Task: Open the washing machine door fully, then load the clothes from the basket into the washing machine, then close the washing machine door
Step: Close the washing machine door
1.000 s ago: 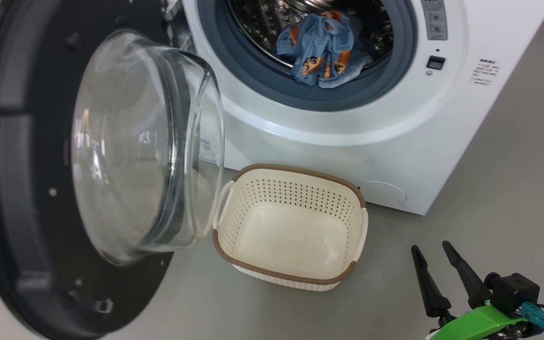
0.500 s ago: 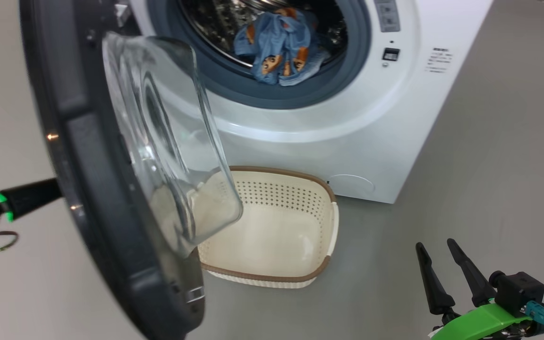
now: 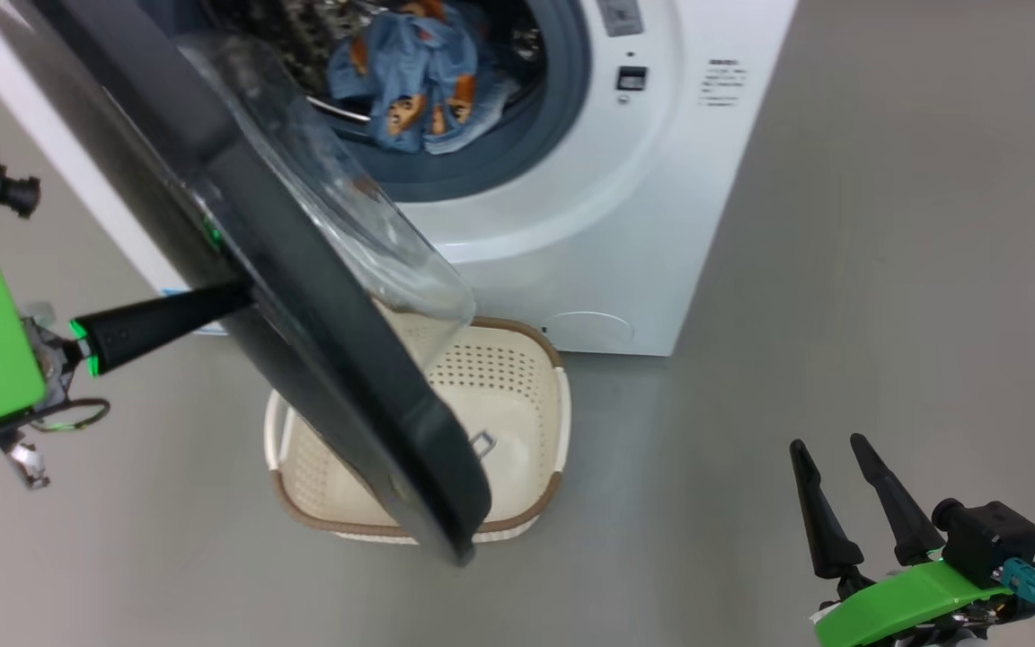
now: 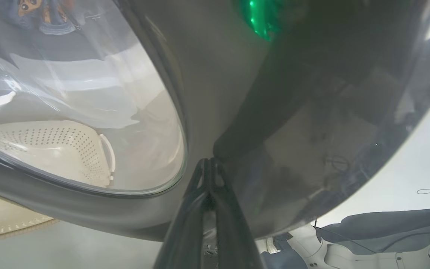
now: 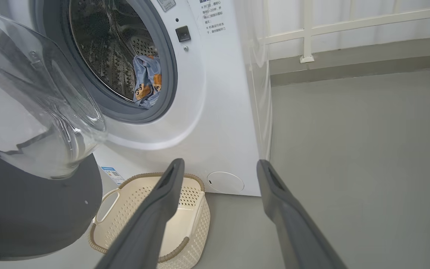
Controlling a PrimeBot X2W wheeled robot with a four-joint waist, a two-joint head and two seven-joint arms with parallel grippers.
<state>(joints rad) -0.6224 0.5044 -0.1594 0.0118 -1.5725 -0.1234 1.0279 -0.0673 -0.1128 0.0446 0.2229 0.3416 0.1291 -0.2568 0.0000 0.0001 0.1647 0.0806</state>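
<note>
The big round glossy-black-rimmed glass washing machine door (image 3: 338, 359), hanging half-open, is touched on its outer face by the pinched-together left gripper (image 3: 230, 298) (right gripper (image 3: 827, 443) is splayed wide, well apart), with the white front-loading washing machine (image 3: 625, 225) lying right beyond it.

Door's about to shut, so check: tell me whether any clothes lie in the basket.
No: the basket looks bare inside, and the clothes sit in the washer.
</note>
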